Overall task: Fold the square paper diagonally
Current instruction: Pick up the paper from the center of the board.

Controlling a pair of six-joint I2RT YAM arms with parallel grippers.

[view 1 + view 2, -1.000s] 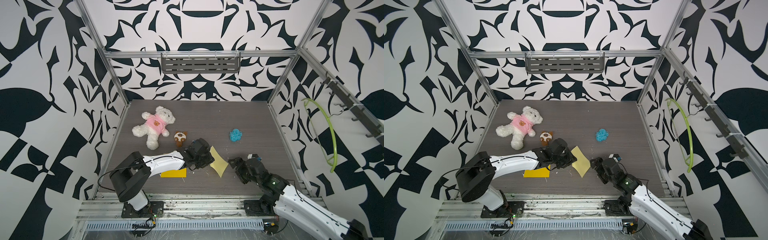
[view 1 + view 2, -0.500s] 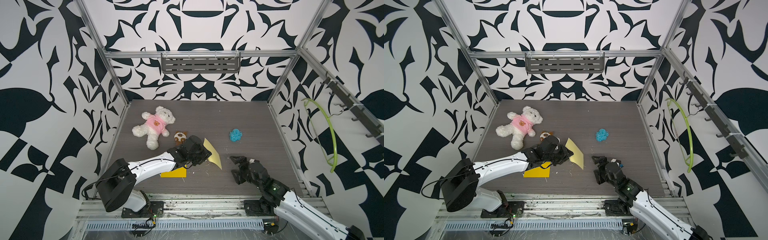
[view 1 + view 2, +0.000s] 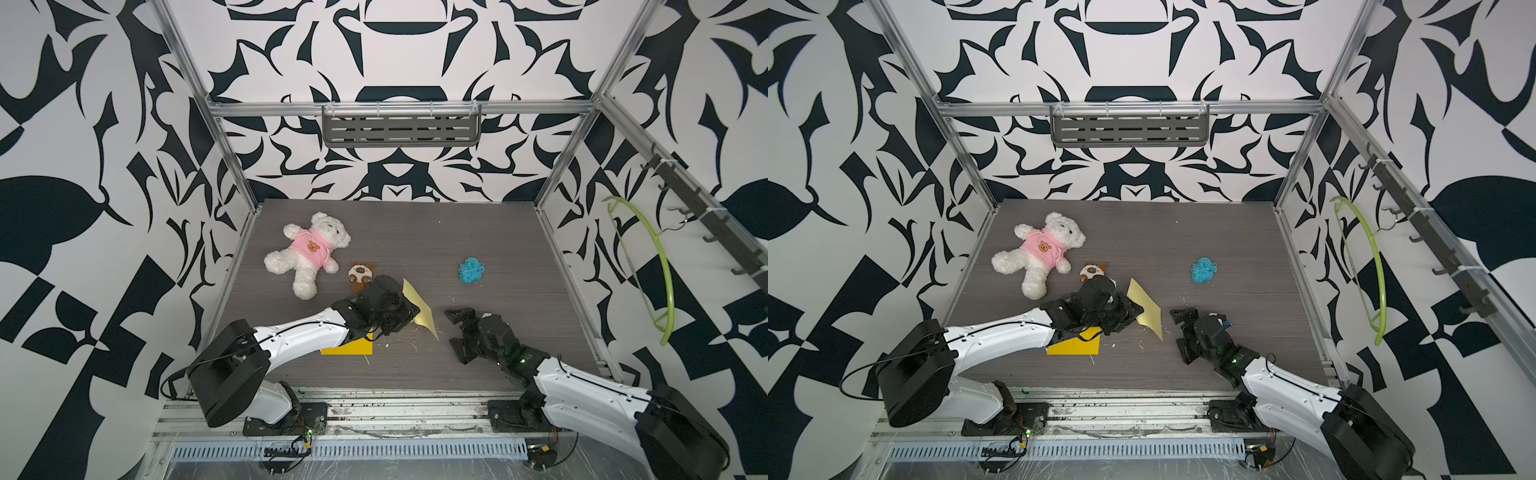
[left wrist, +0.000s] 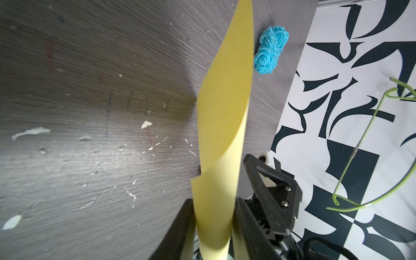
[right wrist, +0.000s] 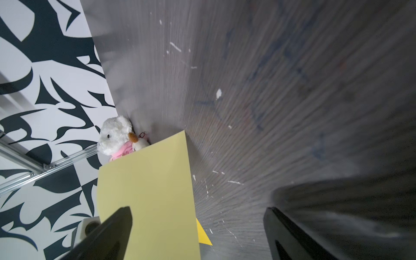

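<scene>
The pale yellow square paper (image 3: 420,311) (image 3: 1147,308) stands lifted and curled above the table, its lower corner pointing down towards the table. My left gripper (image 3: 404,312) (image 3: 1128,312) is shut on the paper's left part. In the left wrist view the sheet (image 4: 225,112) rises from between the fingers of that gripper (image 4: 212,216). My right gripper (image 3: 457,334) (image 3: 1182,334) lies low just right of the paper, open and holding nothing. In the right wrist view the paper (image 5: 148,191) is in front of the right gripper (image 5: 198,225), apart from it.
A darker yellow sheet (image 3: 347,348) (image 3: 1075,347) lies flat under the left arm. A white teddy bear in pink (image 3: 309,253), a small brown plush toy (image 3: 360,275) and a blue yarn ball (image 3: 471,270) lie further back. A green hanger (image 3: 660,266) hangs on the right wall.
The left gripper has raised the paper off the table and carried it back and leftwards. The right gripper has moved a little to the left and opened wider.
</scene>
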